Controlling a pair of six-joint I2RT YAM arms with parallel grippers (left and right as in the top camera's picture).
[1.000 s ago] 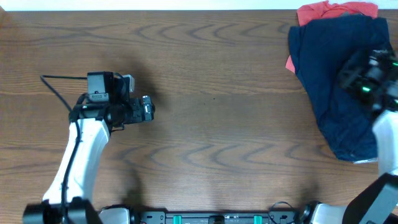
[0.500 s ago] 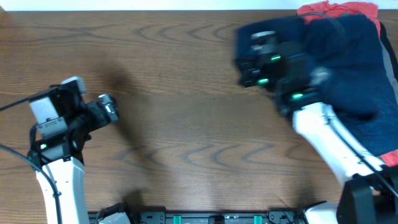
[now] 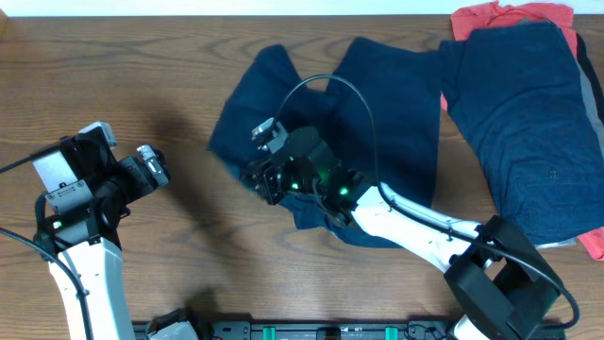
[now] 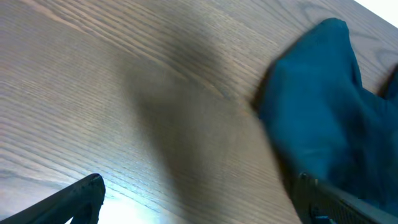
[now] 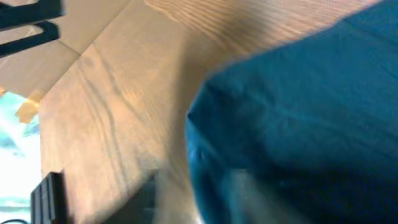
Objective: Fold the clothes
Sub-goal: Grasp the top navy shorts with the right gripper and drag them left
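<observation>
A dark navy garment (image 3: 377, 104) lies loosely spread across the middle of the table, with two wide lobes pointing to the back. My right gripper (image 3: 266, 178) hovers over its front left part. The right wrist view is blurred and half filled with navy fabric (image 5: 298, 124), so its jaws do not show clearly. A second navy garment (image 3: 528, 123) lies at the far right on a coral-red one (image 3: 510, 14). My left gripper (image 3: 156, 166) stands open left of the spread garment, its fingers (image 4: 74, 199) wide apart over bare wood, with the garment's edge (image 4: 323, 112) ahead on the right.
Wood-grain table (image 3: 142, 66) with bare surface to the left. The coral-red fabric also shows at the right front corner (image 3: 593, 244). A black cable (image 3: 330, 90) arcs over the spread garment from the right arm.
The right arm swept from the pile at the far right to the table's middle, dragging a navy garment with it. The left arm drew back toward the left front.
</observation>
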